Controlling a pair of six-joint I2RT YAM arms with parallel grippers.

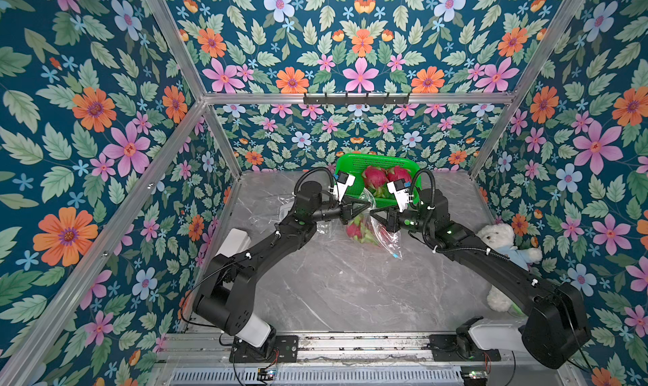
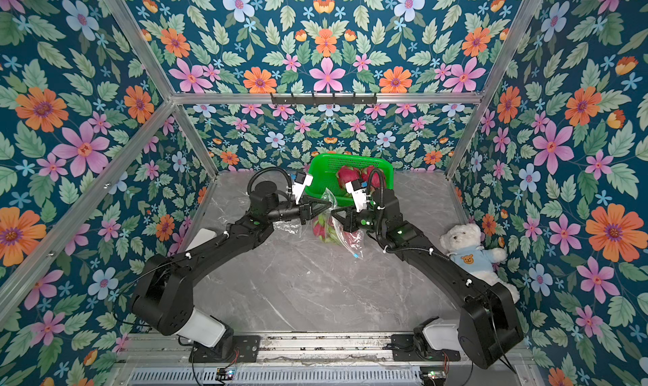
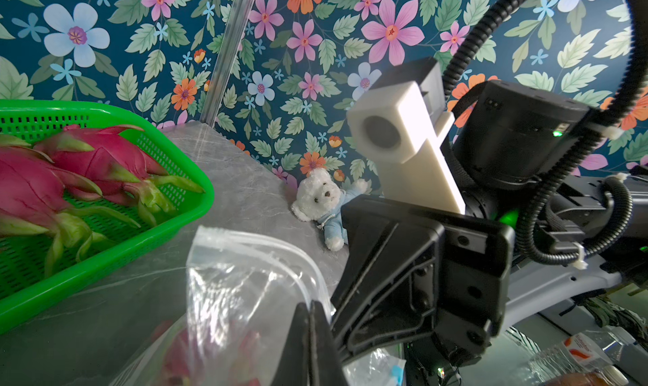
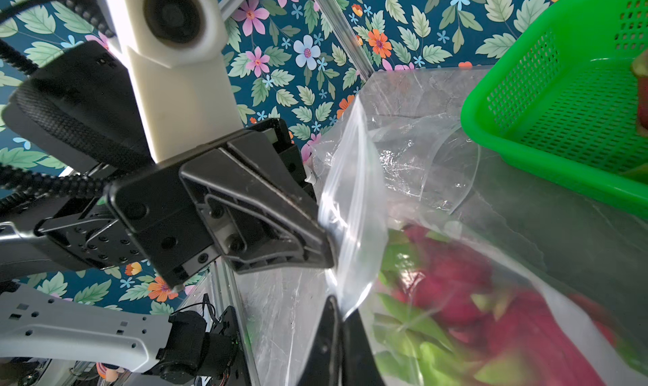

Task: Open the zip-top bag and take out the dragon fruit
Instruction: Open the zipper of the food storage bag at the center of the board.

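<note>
Both bent arms reach in. The left gripper (image 1: 369, 203) and right gripper (image 1: 372, 212), tips close, pinch the bag (image 1: 385, 237).

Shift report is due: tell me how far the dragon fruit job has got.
Done: two dragon fruits lie in the green basket. In hand: the left gripper and right gripper are each shut on the top edge of the zip-top bag, facing each other. Left: pink fruit is inside the bag and must come out.

Grey marble tabletop (image 1: 350, 289) lies open up front; clear plastic zip-top bag (image 1: 385, 238) crowds the middle, green perforated basket (image 1: 378, 159) the back, white plush bear (image 1: 498, 233) the right edge.
</note>
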